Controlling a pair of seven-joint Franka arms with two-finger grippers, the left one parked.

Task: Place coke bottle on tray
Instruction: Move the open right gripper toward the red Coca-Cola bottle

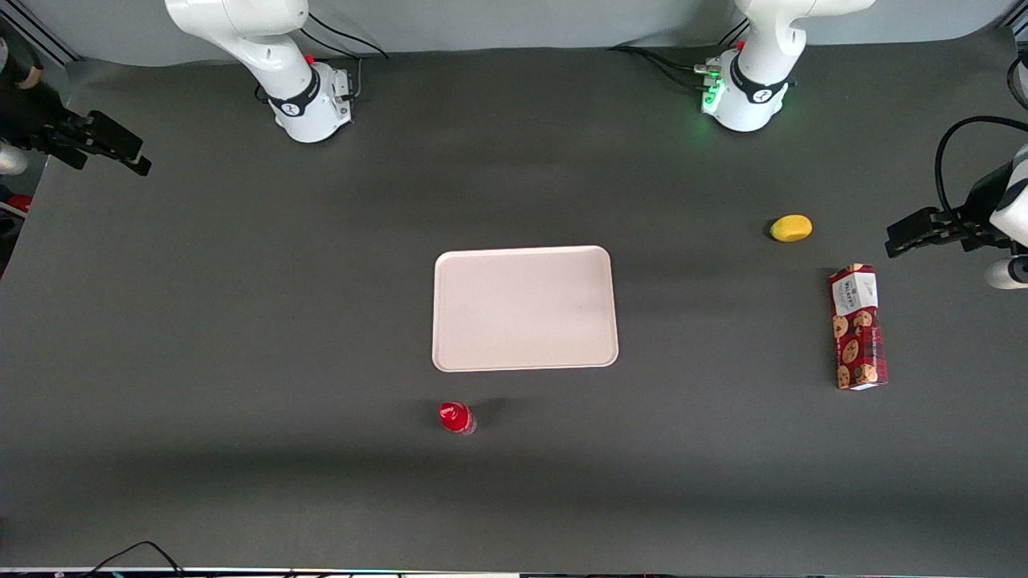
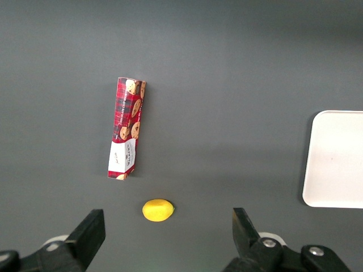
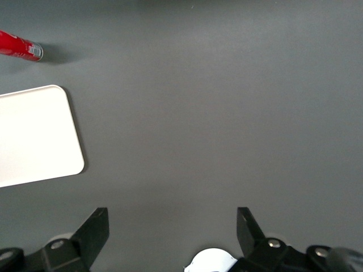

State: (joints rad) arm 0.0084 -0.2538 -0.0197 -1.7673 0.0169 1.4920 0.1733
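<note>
Black and spread wide with nothing between its fingers, the end effector [image 1: 112, 148] hangs over the bare edge of the dark grey worktop [image 1: 241, 337] at the working arm's end, well apart from everything. The coke bottle [image 1: 457, 418] stands upright near the tray's [image 1: 525, 308] nearer rim, not touching it, with open worktop all around both. Toward the parked arm's end lie a lemon [image 1: 791, 228] and, nearer the camera, a red chocolate-chip cookie box [image 1: 858, 327] whose white label I cannot read.
</note>
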